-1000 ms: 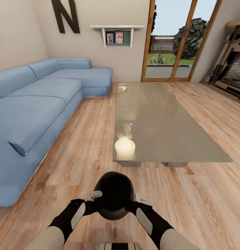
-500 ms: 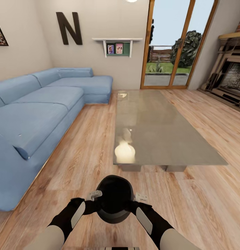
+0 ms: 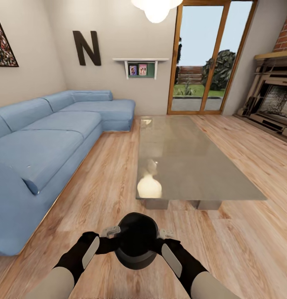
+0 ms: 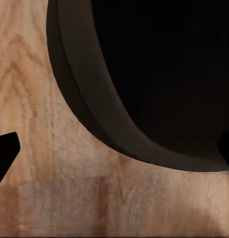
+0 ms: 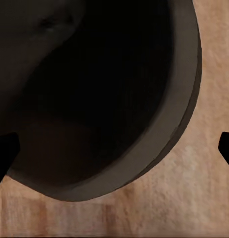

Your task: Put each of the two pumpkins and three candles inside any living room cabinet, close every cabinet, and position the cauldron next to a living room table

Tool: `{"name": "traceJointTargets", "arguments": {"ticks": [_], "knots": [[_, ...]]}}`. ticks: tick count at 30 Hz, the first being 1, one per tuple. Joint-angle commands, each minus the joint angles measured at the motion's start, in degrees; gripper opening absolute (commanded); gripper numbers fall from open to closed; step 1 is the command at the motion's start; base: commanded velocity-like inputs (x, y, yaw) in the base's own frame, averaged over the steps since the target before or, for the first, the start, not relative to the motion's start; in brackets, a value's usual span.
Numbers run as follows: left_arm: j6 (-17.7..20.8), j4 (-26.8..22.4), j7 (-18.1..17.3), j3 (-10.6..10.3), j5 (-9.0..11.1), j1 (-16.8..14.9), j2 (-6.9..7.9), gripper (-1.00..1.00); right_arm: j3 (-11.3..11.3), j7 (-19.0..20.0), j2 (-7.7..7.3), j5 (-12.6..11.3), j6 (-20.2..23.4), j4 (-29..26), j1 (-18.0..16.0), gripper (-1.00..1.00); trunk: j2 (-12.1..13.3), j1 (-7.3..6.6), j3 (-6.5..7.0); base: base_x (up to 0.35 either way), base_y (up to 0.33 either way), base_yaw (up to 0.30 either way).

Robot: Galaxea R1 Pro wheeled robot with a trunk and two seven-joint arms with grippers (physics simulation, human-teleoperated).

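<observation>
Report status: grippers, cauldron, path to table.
Left gripper and right gripper flank cauldron, jaw state unclear. Table ahead. Bare floor between.

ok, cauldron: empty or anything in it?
Looks empty. The right wrist view looks into the cauldron and shows only bare dark walls; the left wrist view's interior is too black to tell.

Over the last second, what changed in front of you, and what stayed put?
The head camera tilted up: the ceiling lamp and more wall came into view, so the whole picture slid down. The cauldron stays between the left gripper and right gripper, short of the table end. The sofa did not move. Whether the base rolled forward, I cannot tell.
</observation>
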Motion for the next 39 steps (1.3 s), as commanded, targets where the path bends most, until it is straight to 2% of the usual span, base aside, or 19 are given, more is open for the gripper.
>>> {"name": "traceJointTargets", "arguments": {"ticks": [1,3,5,8,11,15,31,39], "knots": [[0.2,-0.1,0.0,0.0,0.0,0.0,0.02,1.00,0.0,0.0,0.00,0.0,0.8,-0.9,0.1,1.00,0.4,-0.22,0.18,-0.059,0.000,0.000],[2.1,-1.3,0.0,0.0,0.0,0.0,0.13,1.00,-0.3,0.0,0.00,0.0,4.8,-4.8,0.5,1.00,1.2,-0.66,0.54,-0.031,0.000,0.000],[5.3,-3.0,0.0,0.0,0.1,0.0,0.45,1.00,-2.3,-0.1,0.00,0.0,8.9,-8.1,0.7,1.00,2.0,-1.10,0.90,-0.058,0.000,0.000],[6.9,-3.9,0.0,0.7,0.2,0.0,0.80,1.00,-5.7,-0.1,0.00,0.1,11.5,-9.4,0.7,1.00,3.2,-1.76,1.44,-0.216,0.000,0.000],[7.4,-4.2,0.0,2.2,0.2,0.0,1.06,1.00,-7.4,-0.1,0.00,0.1,12.9,-9.8,0.7,1.00,4.4,-2.42,1.98,-0.133,0.000,0.000],[7.8,-4.3,0.0,2.8,0.3,0.0,1.16,1.00,-7.8,-0.1,0.00,0.1,13.4,-9.8,0.7,1.00,6.0,-3.30,2.70,-0.065,0.003,0.000],[7.9,-4.4,0.0,2.9,0.3,0.0,1.17,1.00,-7.5,-0.2,0.00,0.9,13.3,-9.8,0.5,1.00,12.4,-6.81,5.57,-0.070,0.013,0.000],[7.9,-4.4,0.0,2.9,0.3,0.0,1.17,1.00,-7.9,-0.1,0.00,0.6,13.4,-9.5,0.5,1.00,15.7,-8.57,7.00,-0.267,0.000,0.000]]}}
